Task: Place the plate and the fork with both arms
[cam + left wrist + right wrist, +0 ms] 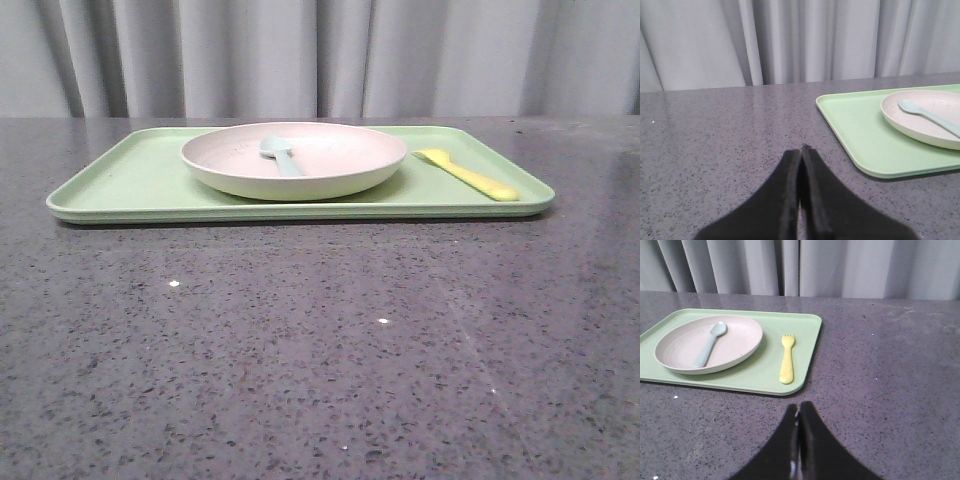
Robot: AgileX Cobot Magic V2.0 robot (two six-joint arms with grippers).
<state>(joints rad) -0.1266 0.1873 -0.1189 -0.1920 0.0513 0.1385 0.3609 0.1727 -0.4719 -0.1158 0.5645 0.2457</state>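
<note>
The plate (294, 160) is sitting on a flat light green tray (120, 180), roughly in the tray's middle, and the tray is lying toward the far edge of the desk (320, 350), centred between the desk's left and right edges. The plate is showing a pale pink inside and a cream-greenish outer wall. 1 pale blue spoon (281, 154) is lying inside the plate, its bowl pointing toward the far edge of the desk. In the right wrist view the spoon (709, 344) is resting slantwise across the plate (735, 340).

The fork (468, 174) is lying flat on the tray just beside the plate, on the side toward the desk's right edge, and is not touching the plate. It is bright yellow and slim, with its short prongs pointing toward the far edge and its handle pointing toward the near right corner. In the right wrist view the fork (787, 358) is lying near the tray's (805, 355) short right rim.

The left gripper (801, 150) is hanging over bare desk on the left of the tray (855, 135), well apart from the plate (910, 125); its jaws are pressed together, and they are holding nothing. The right gripper (799, 412) is hanging over bare desk nearer the front edge than the tray, its jaws likewise closed tight on nothing.

A pale grey curtain (320, 55) is hanging behind the desk's far edge.
</note>
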